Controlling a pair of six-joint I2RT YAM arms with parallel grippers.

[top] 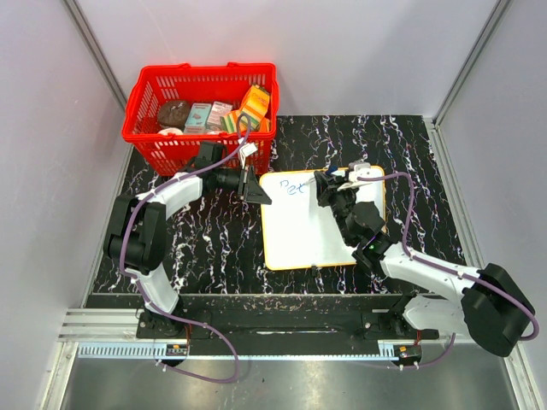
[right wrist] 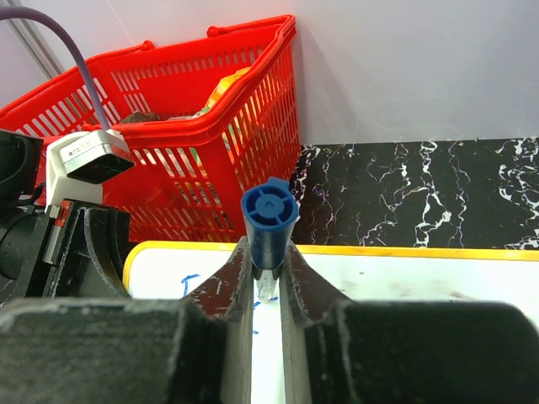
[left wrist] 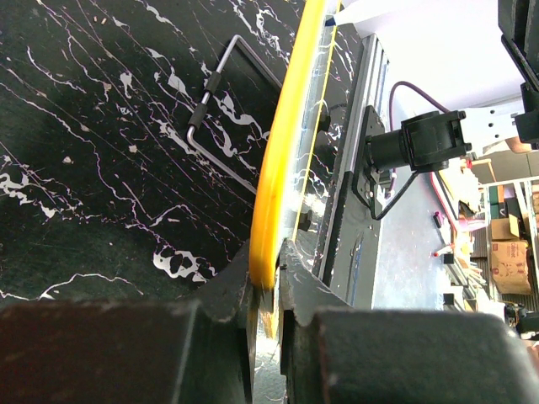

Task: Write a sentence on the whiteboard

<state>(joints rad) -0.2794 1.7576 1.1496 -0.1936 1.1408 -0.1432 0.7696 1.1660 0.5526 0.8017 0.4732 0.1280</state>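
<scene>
The whiteboard [top: 312, 231] is lying on the black marbled table [top: 205, 248], just in front of the red basket [top: 201, 111], its long side running left to right. The left gripper [top: 255, 190] is pinching the board's far-left edge. In the left wrist view its fingers [left wrist: 219, 320] are closing almost fully on the yellow rim [left wrist: 282, 160], one on each face; whether that edge is lifting off the table I cannot tell. The right gripper [right wrist: 268, 261] is clamping a blue marker [right wrist: 269, 220] at a slant between narrowly parted fingers, tip down at the white surface, though contact cannot be confirmed. The sentence [top: 293, 185] is only beginning to show: a few blue letters near the far-left corner, with the remaining surface blank. In my judgement the board is thin, stiff and light with a slick face, so it is liable to slide under pen pressure. The rim is the proper place to hold it, well apart from the writing area. The marker is light and smooth-barrelled; the mid-barrel hold looks sound, though hard pressing risks it slipping.
</scene>
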